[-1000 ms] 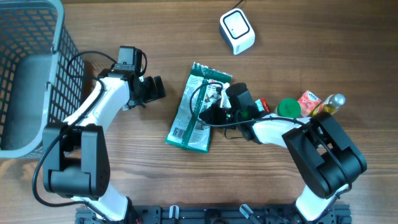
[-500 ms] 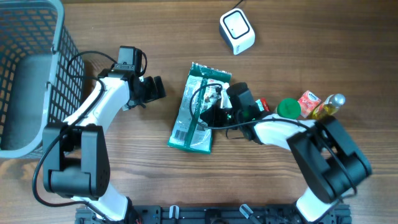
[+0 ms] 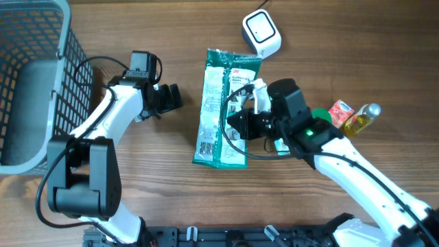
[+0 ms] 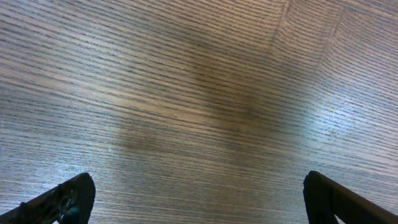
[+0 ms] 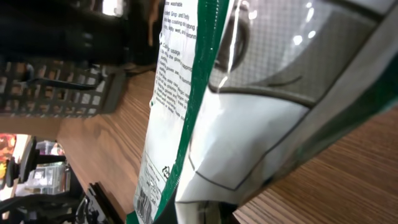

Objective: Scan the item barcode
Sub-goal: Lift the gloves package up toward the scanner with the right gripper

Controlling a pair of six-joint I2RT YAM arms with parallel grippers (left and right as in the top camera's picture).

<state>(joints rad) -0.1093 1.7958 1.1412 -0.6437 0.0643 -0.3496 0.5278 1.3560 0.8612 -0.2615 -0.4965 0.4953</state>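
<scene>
The item is a flat green and white packet (image 3: 223,110), held off the table in the middle of the overhead view. Its barcode (image 3: 204,147) is on the white strip near the lower left corner. My right gripper (image 3: 241,124) is shut on the packet's right edge. In the right wrist view the packet (image 5: 249,93) fills the middle and upper right of the frame, with the barcode (image 5: 144,202) at the bottom left. A white scanner (image 3: 261,34) sits just beyond the packet's top right corner. My left gripper (image 3: 169,97) stands open to the left of the packet, and its fingertips (image 4: 62,199) hang over bare wood.
A grey plastic basket (image 3: 27,82) stands at the far left. Behind my right arm lie a green cap (image 3: 317,119), a small red packet (image 3: 340,111) and a yellow bottle (image 3: 363,116).
My right arm has risen and carried the packet up and away from the front edge, toward the scanner; the packet now hangs straighter. The left arm has not moved.
</scene>
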